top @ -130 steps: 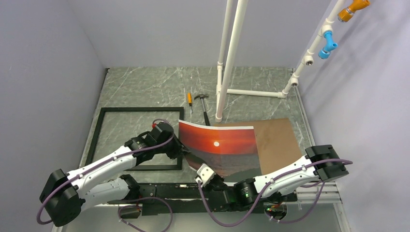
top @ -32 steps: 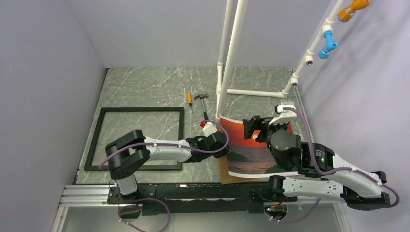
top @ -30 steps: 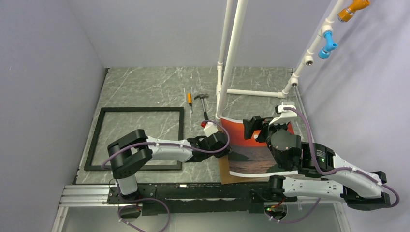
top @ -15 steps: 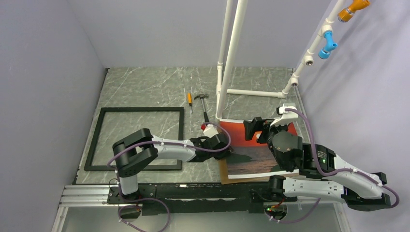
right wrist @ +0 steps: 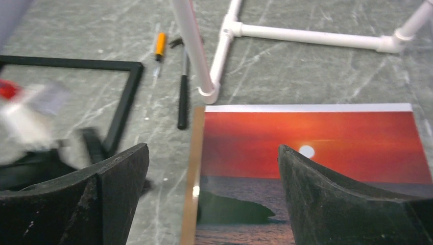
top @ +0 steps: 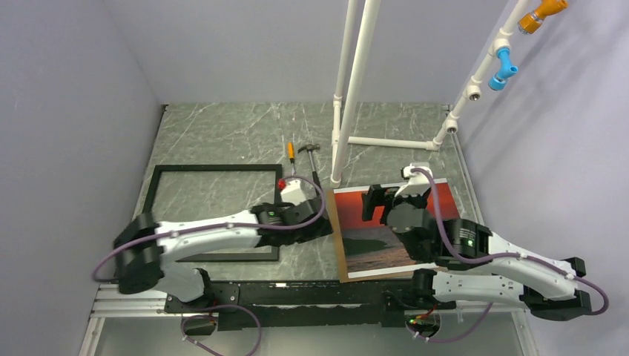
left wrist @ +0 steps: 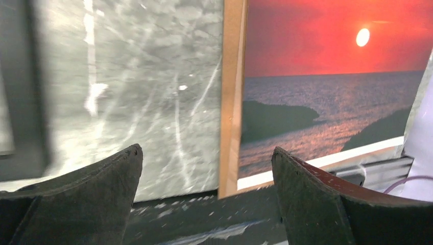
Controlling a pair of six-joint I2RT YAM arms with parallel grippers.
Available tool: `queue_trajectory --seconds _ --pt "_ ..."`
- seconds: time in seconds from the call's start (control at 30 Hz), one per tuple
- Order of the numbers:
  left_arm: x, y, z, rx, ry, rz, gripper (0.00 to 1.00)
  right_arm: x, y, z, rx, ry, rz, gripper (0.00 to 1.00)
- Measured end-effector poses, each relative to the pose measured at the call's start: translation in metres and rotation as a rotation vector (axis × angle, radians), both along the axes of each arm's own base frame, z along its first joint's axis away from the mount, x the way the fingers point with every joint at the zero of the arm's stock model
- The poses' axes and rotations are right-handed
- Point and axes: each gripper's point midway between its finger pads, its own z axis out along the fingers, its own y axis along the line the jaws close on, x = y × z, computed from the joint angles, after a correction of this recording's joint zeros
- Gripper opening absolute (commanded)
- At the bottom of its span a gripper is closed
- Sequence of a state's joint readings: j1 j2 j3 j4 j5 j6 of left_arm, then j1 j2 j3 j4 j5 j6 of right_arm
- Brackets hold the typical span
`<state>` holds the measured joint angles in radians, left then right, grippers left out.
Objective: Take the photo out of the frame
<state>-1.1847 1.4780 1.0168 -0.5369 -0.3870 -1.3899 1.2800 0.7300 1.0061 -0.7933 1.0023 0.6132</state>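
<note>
The photo [top: 359, 249], a red-orange sunset over dark sea, lies flat and face up on the table right of centre, with a strip of brown board [top: 336, 237] showing along its left side. The black frame [top: 215, 169] lies apart from it on the left, with bare table inside it. My left gripper [top: 322, 227] is open just left of the photo's left edge, holding nothing. In the left wrist view the photo [left wrist: 327, 76] lies beyond the gripper [left wrist: 204, 153]. My right gripper [top: 373, 205] hovers open over the photo [right wrist: 316, 138], and the gripper [right wrist: 212, 149] is empty.
A black-handled hammer [top: 314, 172] and an orange-handled screwdriver [top: 291, 153] lie behind the frame's right corner. A white pipe stand [top: 348, 96] rises just behind the photo, its base pipe [top: 386, 141] running right. The table's near rail [top: 297, 291] lies close to the photo's front edge.
My left gripper has opened, let go of the photo's left edge and drawn back to the left. The photo has settled flat. My right gripper has shifted a little left.
</note>
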Motion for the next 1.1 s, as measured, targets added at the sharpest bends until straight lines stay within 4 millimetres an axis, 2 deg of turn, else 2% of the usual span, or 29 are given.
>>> queue_trajectory --seconds 0.13,0.27,0.33,0.47,0.6,0.7,0.9,1.1 --pt "-0.003 0.043 0.058 0.023 -0.134 -0.066 0.99 0.008 -0.007 -0.012 -0.063 0.036 -0.094 0.99" --pt "-0.002 0.084 0.131 -0.025 -0.318 -0.105 0.99 0.028 -0.023 -0.019 -0.096 0.049 -0.199 0.99" --pt "-0.001 0.103 0.166 -0.060 -0.422 -0.113 0.99 0.045 -0.043 -0.026 -0.101 0.066 -0.279 0.99" --pt "0.000 0.143 0.217 -0.083 -0.607 -0.117 0.99 0.080 -0.084 -0.049 -0.088 0.161 -0.419 1.00" --pt "0.000 0.177 0.251 -0.060 -0.738 -0.099 1.00 0.100 -0.102 -0.068 -0.057 0.244 -0.447 1.00" --pt "0.000 0.198 0.271 -0.037 -0.812 -0.082 0.99 0.106 -0.112 -0.068 -0.027 0.248 -0.459 1.00" --pt "0.000 0.233 0.300 -0.002 -0.898 -0.034 1.00 0.100 -0.114 -0.041 0.017 0.156 -0.433 1.00" --pt "-0.002 0.244 0.304 0.036 -0.930 -0.049 0.99 0.080 -0.122 -0.004 0.081 0.029 -0.424 1.00"
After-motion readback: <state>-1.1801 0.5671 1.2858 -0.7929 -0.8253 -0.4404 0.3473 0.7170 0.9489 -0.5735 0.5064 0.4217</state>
